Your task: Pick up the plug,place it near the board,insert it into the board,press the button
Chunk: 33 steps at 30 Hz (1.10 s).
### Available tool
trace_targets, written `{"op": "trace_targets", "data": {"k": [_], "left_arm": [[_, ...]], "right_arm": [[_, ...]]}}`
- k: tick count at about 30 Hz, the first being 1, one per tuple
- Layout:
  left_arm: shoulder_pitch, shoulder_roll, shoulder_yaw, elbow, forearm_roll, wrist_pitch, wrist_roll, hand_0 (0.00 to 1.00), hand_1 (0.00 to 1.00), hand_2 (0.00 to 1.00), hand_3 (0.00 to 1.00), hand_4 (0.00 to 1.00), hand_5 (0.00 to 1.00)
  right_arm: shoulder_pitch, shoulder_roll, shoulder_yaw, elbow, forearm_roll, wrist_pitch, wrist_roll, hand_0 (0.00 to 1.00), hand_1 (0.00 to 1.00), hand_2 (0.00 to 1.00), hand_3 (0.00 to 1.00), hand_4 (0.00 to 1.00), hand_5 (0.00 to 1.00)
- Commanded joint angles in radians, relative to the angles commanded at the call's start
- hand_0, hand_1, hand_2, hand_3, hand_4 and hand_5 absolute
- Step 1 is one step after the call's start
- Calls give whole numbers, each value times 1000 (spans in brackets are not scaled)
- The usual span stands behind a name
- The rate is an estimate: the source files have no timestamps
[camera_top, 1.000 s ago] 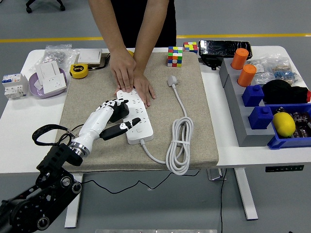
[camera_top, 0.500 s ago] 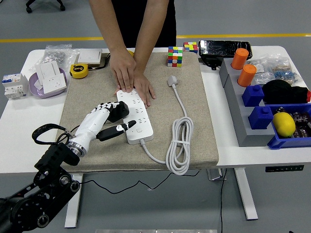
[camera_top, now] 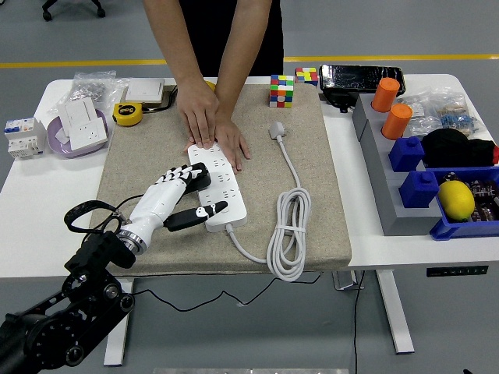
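A white power board (camera_top: 224,178) lies on the beige mat (camera_top: 320,195), running from the person's side toward me. A black plug (camera_top: 196,173) sits on the board's left side. My left hand (camera_top: 192,195) has its white fingers curled against the plug, and its thumb reaches across the board's near end. Whether the plug's pins are seated in a socket is hidden. At the far end, the person's two hands (camera_top: 207,121) press flat on the board. The board's own white cord (camera_top: 288,234) is coiled to the right and ends in a white plug (camera_top: 277,130).
Rubik's cubes (camera_top: 281,89) stand at the mat's far edge. On the left are a yellow tape measure (camera_top: 127,114) and a purple bowl (camera_top: 56,142) holding a socket. On the right are orange cups (camera_top: 384,93), blue bins (camera_top: 460,227) and a lemon (camera_top: 455,199).
My left hand has moved down slightly, and its thumb now lies nearer the board's near end. The person's hands have stayed in place.
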Motion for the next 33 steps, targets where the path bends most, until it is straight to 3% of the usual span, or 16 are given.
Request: {"op": "trace_targets", "data": {"k": [16,24,29,32,33], "left_arm": [[-14,-1,24,0,26,-6,3,998,998,955,898,998,998],[-12,5,11,-62,41,15,-17,998,998,950,898,998,998],[-6,10,17,-130,-23,33,-32,998,983,921,886,998,998],[1,12,9,-173,-50,13,-2,998,983,921,886,998,998],[4,13,6,-189,-58,2,14,775,774,734,878,905,791]], "right_arm": [[2,-1,-1,0,-1,0,0,825,748,744,783,998,896],[0,-2,-3,0,-2,1,-1,824,748,744,783,998,896],[-2,-2,-3,0,0,0,0,824,748,745,783,998,897],[-1,-2,-4,0,2,0,0,824,748,745,783,998,897],[-1,-2,-3,0,2,0,0,824,748,744,783,998,896]]}}
